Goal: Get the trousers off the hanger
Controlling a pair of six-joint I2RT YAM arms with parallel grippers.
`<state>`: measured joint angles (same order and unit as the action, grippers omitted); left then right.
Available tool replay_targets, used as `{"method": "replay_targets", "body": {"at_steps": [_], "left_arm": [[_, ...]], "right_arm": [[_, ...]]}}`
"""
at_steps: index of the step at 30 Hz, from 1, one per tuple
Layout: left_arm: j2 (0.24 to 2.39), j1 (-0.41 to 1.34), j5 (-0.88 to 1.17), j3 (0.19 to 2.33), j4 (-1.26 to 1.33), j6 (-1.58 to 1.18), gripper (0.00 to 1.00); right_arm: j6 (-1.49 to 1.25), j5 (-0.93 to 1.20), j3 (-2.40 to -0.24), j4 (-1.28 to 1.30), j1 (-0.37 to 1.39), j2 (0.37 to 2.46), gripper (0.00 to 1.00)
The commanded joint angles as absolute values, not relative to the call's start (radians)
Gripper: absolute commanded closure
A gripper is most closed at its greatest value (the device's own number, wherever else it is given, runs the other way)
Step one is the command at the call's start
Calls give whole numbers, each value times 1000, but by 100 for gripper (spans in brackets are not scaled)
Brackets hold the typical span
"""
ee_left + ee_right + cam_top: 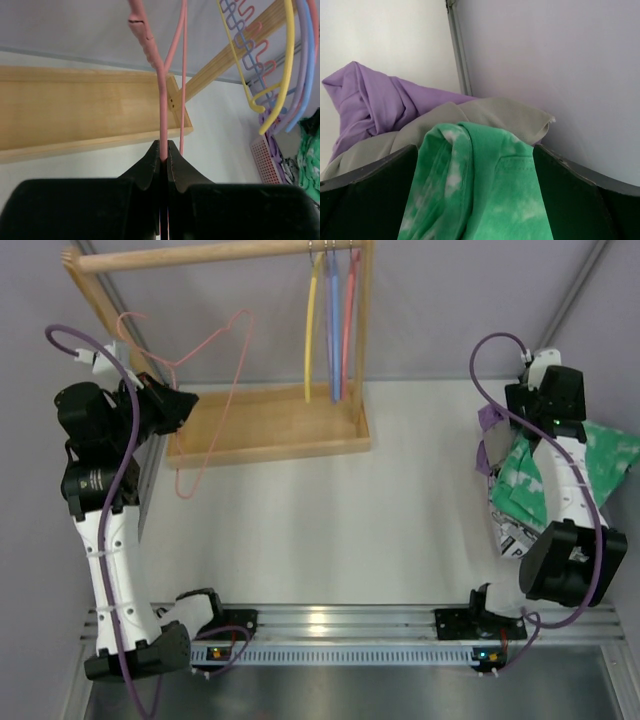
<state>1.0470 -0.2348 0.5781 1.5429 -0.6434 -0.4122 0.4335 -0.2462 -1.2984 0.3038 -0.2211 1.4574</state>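
The pink wire hanger (243, 318) is bare and hangs tilted in front of the wooden rack. My left gripper (183, 400) is shut on its wire, which runs up from between the closed tips in the left wrist view (161, 100). The green speckled trousers (527, 480) lie on the clothes pile at the far right, apart from the hanger. My right gripper (540, 405) is over that pile. In the right wrist view the jaws stand wide apart with the trousers (485, 185) draped between them.
The wooden rack holds yellow, blue and red hangers (330, 320) on its top rail. Purple cloth (375, 105), grey cloth (490, 112) and a black-and-white printed cloth (508, 528) are piled by the right wall.
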Motion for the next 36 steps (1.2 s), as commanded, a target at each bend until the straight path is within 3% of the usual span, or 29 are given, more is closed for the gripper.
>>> {"method": "replay_targets", "body": {"at_steps": [1,6,17,29,36], "left_arm": [[1113,-170,413,1638,-592,-310,100],[1210,18,114,1773,-646,-177,100],[1466,172,-37,2095,-712,-72,100],[1778,187,-86,2394,-713,-41,100],[1865,187,39,2457,-710,-55,100]], "right_arm": [[403,-209,-1358,349,-238,1365,1],[428,-209,-1408,446,-242,1246,0],[396,-163,-1669,771,-242,1171,1],[287,-55,-1819,848,-244,1108,1],[294,-40,-1810,847,-244,1066,1]]}}
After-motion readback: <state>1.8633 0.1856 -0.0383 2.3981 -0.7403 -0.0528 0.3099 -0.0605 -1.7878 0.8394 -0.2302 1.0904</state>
